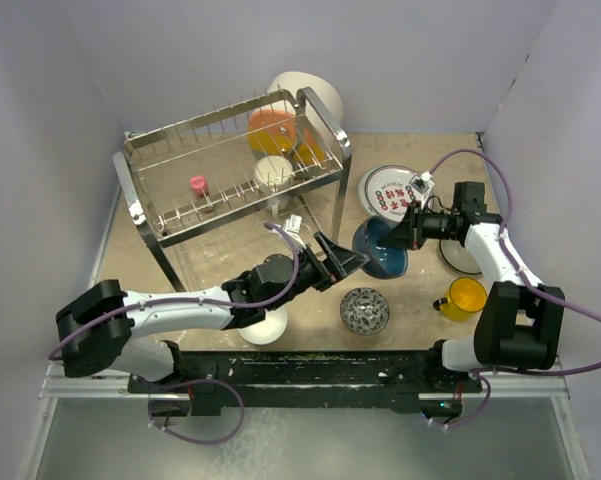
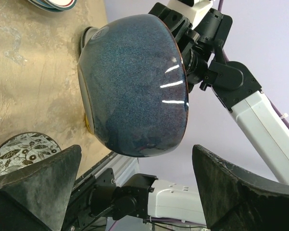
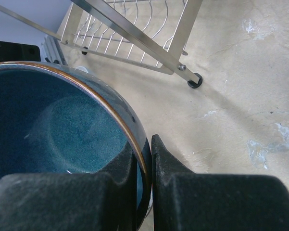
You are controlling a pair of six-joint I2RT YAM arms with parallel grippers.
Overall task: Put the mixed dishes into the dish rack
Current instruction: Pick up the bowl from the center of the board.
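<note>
My right gripper (image 3: pixel 145 144) is shut on the rim of the dark blue bowl (image 3: pixel 53 130), one finger inside and one outside. In the top view this bowl (image 1: pixel 382 252) hangs tilted over the table right of centre, with the right gripper (image 1: pixel 407 230) on its far right edge. My left gripper (image 1: pixel 346 258) stands wide open just left of the bowl. In the left wrist view the bowl's speckled outside (image 2: pixel 134 86) fills the space ahead of the left gripper (image 2: pixel 134 192), not between the fingers. The chrome dish rack (image 1: pixel 230 170) stands at the back left.
A small grey-patterned bowl (image 1: pixel 364 310) and a yellow cup (image 1: pixel 465 297) sit near the front. A red-lettered white plate (image 1: pixel 390 188) lies behind the bowl. A white bowl (image 1: pixel 265 325) sits under the left arm. The rack holds orange dishes (image 1: pixel 270 128), a white cup (image 1: pixel 273 172) and a pink piece (image 1: pixel 198 185).
</note>
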